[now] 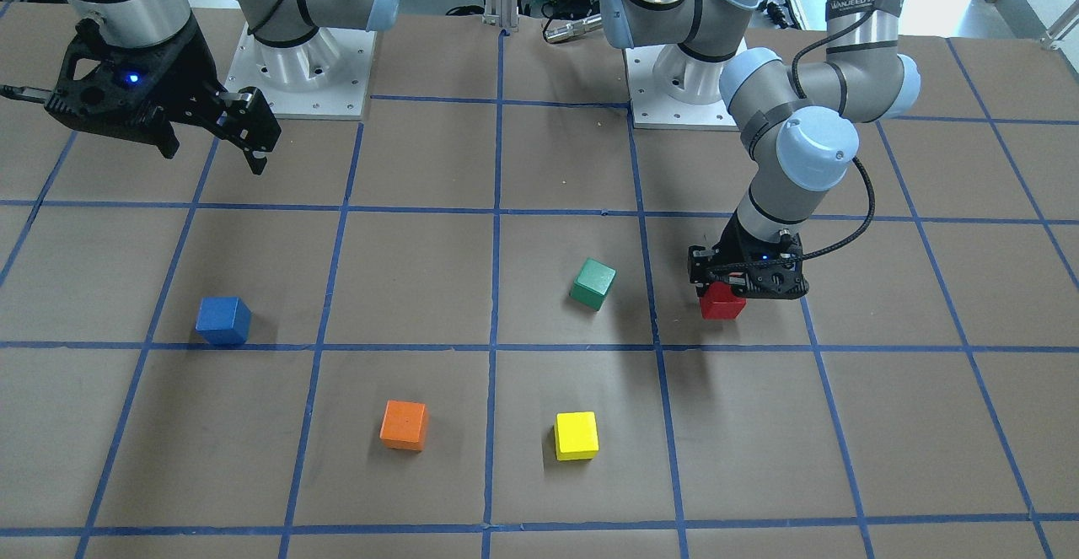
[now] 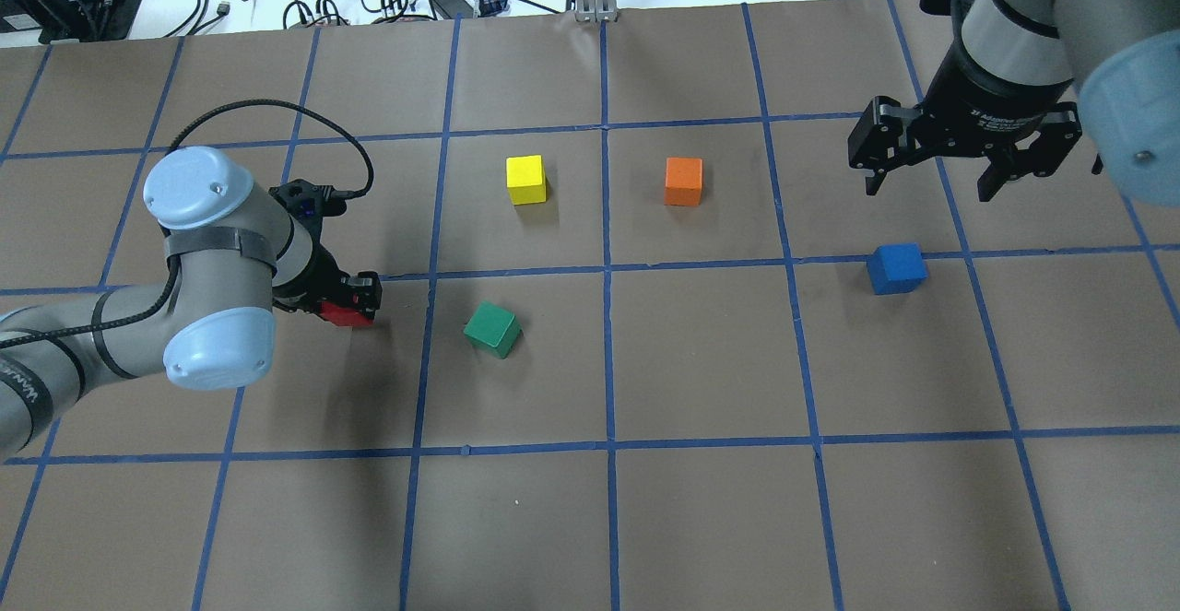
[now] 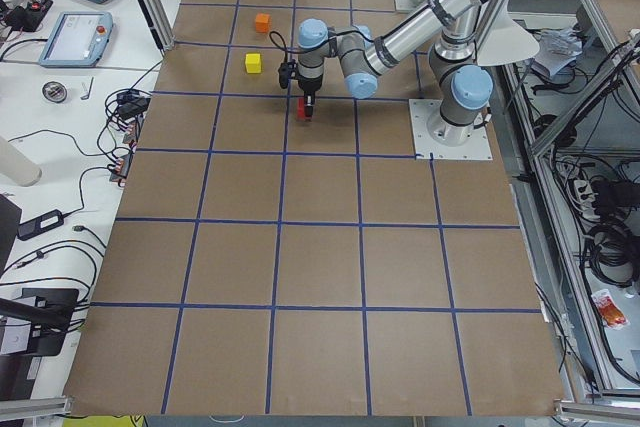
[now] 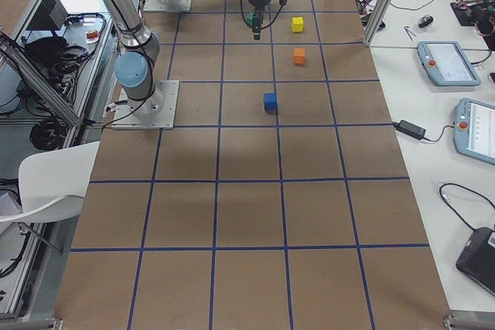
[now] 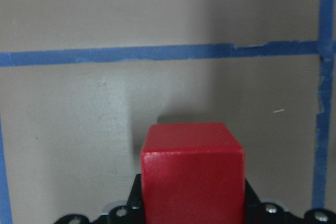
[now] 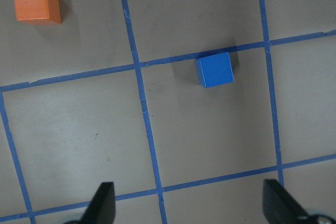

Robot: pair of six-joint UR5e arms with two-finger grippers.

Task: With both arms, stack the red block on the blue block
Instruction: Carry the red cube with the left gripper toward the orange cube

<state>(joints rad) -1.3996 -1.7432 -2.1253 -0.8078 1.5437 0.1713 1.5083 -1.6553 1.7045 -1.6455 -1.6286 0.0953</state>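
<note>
Grasping the red block (image 1: 722, 302) in its jaws, the left arm (image 1: 813, 150) is well apart from the blue block (image 1: 223, 320), which lies near the right arm (image 1: 126, 2) with released jaws.

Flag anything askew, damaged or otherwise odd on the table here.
Only a small thing: the green block sits turned against the tape grid, while the yellow block and orange block lie roughly square to it. No block looks damaged, and nothing is spilled.
</note>
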